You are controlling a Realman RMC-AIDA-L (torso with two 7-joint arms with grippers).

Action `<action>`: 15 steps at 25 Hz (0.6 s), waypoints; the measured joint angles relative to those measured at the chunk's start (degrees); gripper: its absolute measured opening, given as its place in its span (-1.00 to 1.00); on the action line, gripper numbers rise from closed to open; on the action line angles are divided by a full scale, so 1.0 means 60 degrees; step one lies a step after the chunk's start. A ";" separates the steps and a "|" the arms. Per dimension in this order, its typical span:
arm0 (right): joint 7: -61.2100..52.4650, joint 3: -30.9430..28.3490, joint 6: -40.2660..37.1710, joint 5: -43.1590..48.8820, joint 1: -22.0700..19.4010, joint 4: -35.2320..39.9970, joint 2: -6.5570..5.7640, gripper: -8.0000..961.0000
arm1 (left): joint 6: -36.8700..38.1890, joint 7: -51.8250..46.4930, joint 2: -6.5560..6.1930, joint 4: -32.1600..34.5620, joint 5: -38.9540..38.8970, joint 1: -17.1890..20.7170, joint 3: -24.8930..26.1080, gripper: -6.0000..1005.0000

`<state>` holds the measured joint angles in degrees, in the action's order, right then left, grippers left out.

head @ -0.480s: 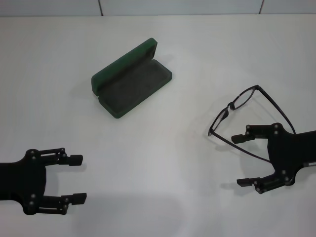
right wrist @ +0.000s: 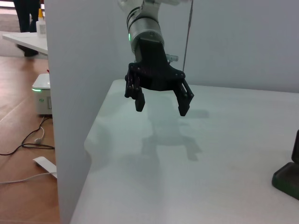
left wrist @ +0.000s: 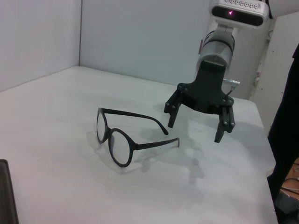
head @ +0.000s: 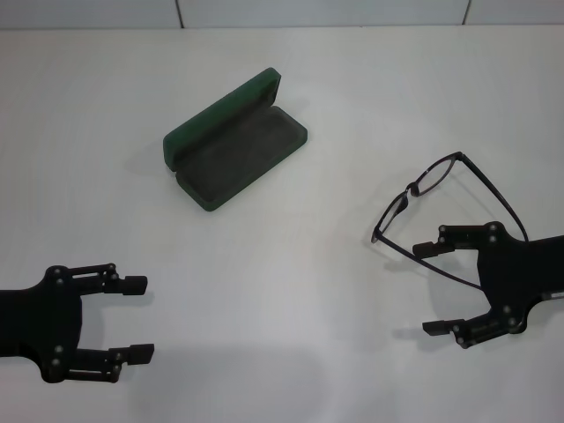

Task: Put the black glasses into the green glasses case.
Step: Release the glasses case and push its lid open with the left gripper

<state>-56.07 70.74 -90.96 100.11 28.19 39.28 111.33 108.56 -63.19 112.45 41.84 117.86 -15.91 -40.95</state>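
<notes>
The green glasses case (head: 233, 157) lies open on the white table at the back left of centre, grey lining up, lid raised on its far side, nothing inside. The black glasses (head: 411, 189) stand unfolded on the table at the right, temple arms pointing toward my right gripper (head: 427, 288). That gripper is open and empty, hovering over the near temple arm's end. In the left wrist view the glasses (left wrist: 119, 147) stand in front of the right gripper (left wrist: 198, 128). My left gripper (head: 139, 319) is open and empty at the front left; it also shows in the right wrist view (right wrist: 161, 105).
The white table (head: 291, 291) stretches between case, glasses and both grippers. A wall runs along the table's back edge. A corner of the case (right wrist: 287, 175) shows in the right wrist view. A grey panel stands between the table's left edge and a floor with cables (right wrist: 28, 154).
</notes>
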 joint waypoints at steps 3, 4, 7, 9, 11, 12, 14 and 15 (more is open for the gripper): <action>0.0000 -0.0008 -0.0001 0.0000 0.0002 -0.0001 0.0010 0.81 | 0.0000 0.0000 -0.0003 0.0000 -0.0014 0.0000 0.0000 0.61; 0.0000 -0.0009 -0.0001 0.0000 0.0003 0.0000 0.0014 0.81 | -0.0001 0.0000 -0.0005 0.0000 -0.0024 0.0000 0.0000 0.61; -0.0001 -0.0013 -0.0001 -0.0004 -0.0003 0.0000 0.0027 0.81 | -0.0001 0.0000 -0.0006 0.0000 -0.0042 0.0001 0.0002 0.60; -0.0001 -0.0013 -0.0001 -0.0033 -0.0027 0.0000 0.0031 0.81 | -0.0002 0.0000 -0.0007 -0.0001 -0.0088 0.0001 0.0021 0.60; 0.0000 -0.0014 -0.0004 -0.0071 -0.0037 0.0000 0.0037 0.81 | -0.0004 -0.0070 -0.0002 0.0000 -0.0184 0.0000 0.0154 0.60; 0.0000 -0.0013 -0.0008 -0.0077 -0.0042 0.0000 0.0042 0.81 | -0.0007 -0.0192 0.0013 -0.0001 -0.0260 0.0000 0.0311 0.60; 0.0000 -0.0014 -0.0015 -0.0079 -0.0056 0.0000 0.0056 0.81 | -0.0013 -0.0714 0.0056 -0.0008 -0.0461 -0.0046 0.0732 0.60; 0.0000 -0.0014 -0.0015 -0.0079 -0.0059 0.0000 0.0063 0.81 | -0.0021 -0.1152 0.0066 -0.0011 -0.0599 -0.0098 0.0956 0.60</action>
<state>-56.07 70.66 -91.05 99.63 27.84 39.28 111.71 108.44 -70.11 112.84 41.77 114.27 -16.50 -35.22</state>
